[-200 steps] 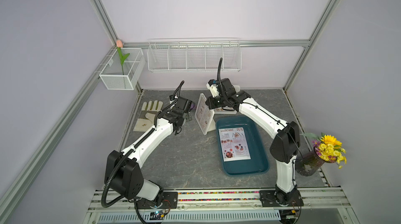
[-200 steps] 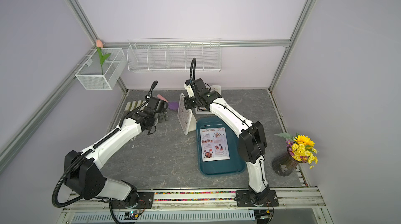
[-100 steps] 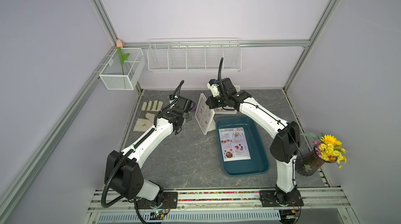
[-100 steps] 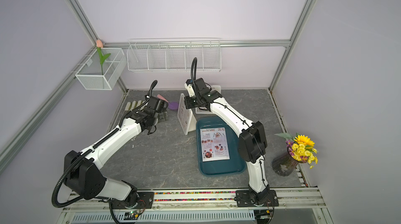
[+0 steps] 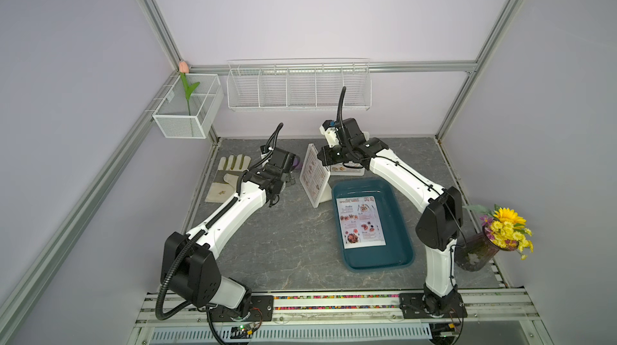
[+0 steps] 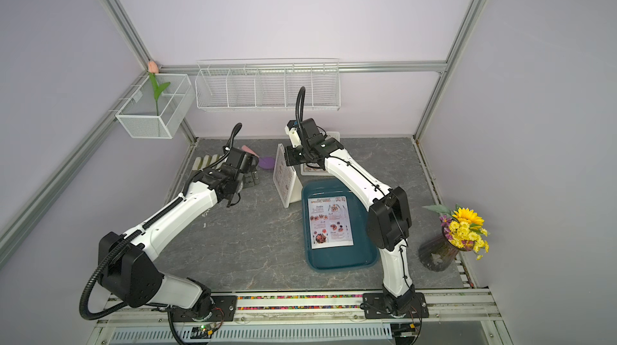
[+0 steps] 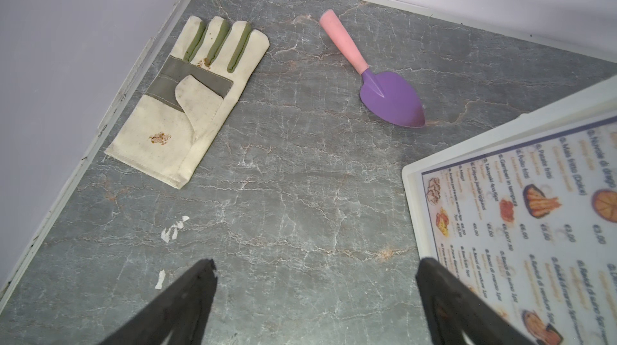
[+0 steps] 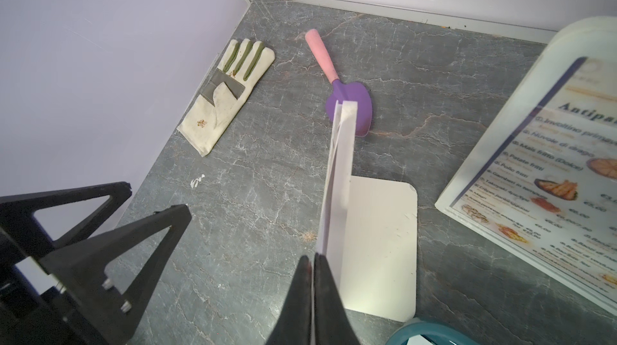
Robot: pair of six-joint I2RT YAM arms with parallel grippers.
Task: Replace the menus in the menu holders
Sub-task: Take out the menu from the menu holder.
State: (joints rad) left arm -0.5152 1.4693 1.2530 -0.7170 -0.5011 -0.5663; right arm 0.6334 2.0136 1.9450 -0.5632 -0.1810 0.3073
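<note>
One of the menu holders [image 5: 314, 176] stands upright left of the teal tray [image 5: 397, 256], its menu [image 7: 521, 213] facing my left arm. The right wrist view shows it edge-on [image 8: 340, 176]. My right gripper [image 8: 314, 259] is shut on that menu's thin top edge [image 8: 329, 173], above the holder in both top views [image 5: 323, 157] [image 6: 289, 157]. The other holder [image 8: 534, 159] stands just behind with a food-photo menu. A red-headed "SPECIAL MENU" sheet [image 5: 360, 221] lies in the tray. My left gripper [image 7: 315, 266] hangs open over bare table, left of the holder [image 6: 251, 179].
A work glove [image 7: 187, 99] and a purple trowel with a pink handle [image 7: 377, 82] lie at the back left. A vase of flowers [image 5: 480, 249] stands at the right edge. A wire rack [image 5: 298, 89] hangs on the back wall and a mesh basket [image 5: 187, 109] on the left wall.
My right jaws have closed a little tighter on the menu's edge. My right arm has risen slightly; my left arm and the holders stay where they were.
</note>
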